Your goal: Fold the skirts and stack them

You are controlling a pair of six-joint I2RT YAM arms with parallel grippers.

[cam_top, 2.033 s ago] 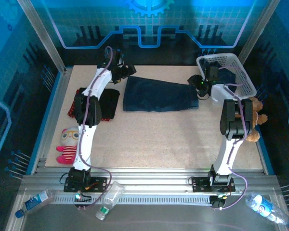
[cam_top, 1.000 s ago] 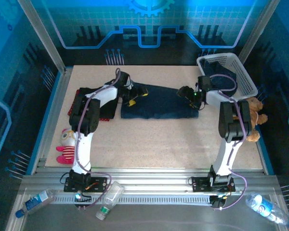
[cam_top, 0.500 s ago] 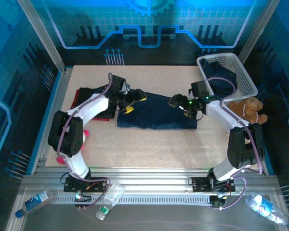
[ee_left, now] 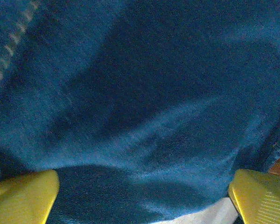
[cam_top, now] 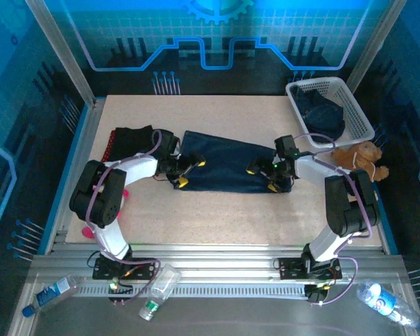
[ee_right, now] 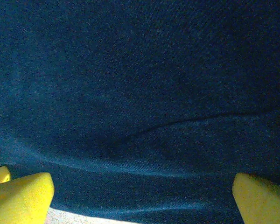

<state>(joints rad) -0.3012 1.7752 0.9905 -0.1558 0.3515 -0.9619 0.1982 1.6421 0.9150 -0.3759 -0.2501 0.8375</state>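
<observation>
Top external view: a dark blue denim skirt (cam_top: 227, 162) lies spread flat in the middle of the desk (cam_top: 217, 210), long side running left to right. The left claw (cam_top: 190, 173) sits low at the skirt's near-left corner and the right claw (cam_top: 261, 179) at its near-right corner, both with yellow fingers spread wide and nothing pinched. Off to the left, a black skirt (cam_top: 131, 135) lies on top of a red skirt (cam_top: 109, 148) near the desk's left edge, close beside the denim one. At the far right corner a white basket (cam_top: 334, 85) holds a dark blue bundle (cam_top: 323, 112), hard to say exactly what, and a teddy bear (cam_top: 357, 155) sits just beside the basket on the near side. Left wrist view: the left claw (ee_left: 142, 196) is wide open, one yellow finger (ee_left: 23, 196) in each bottom corner, with rumpled denim skirt (ee_left: 144, 102) between them and a sliver of desk (ee_left: 210, 217) below the hem. Right wrist view: same deal, the right claw (ee_right: 142, 196) gapes fully, fingertips (ee_right: 23, 193) far apart, smooth denim skirt (ee_right: 140, 93) between them, gripping nothing.
</observation>
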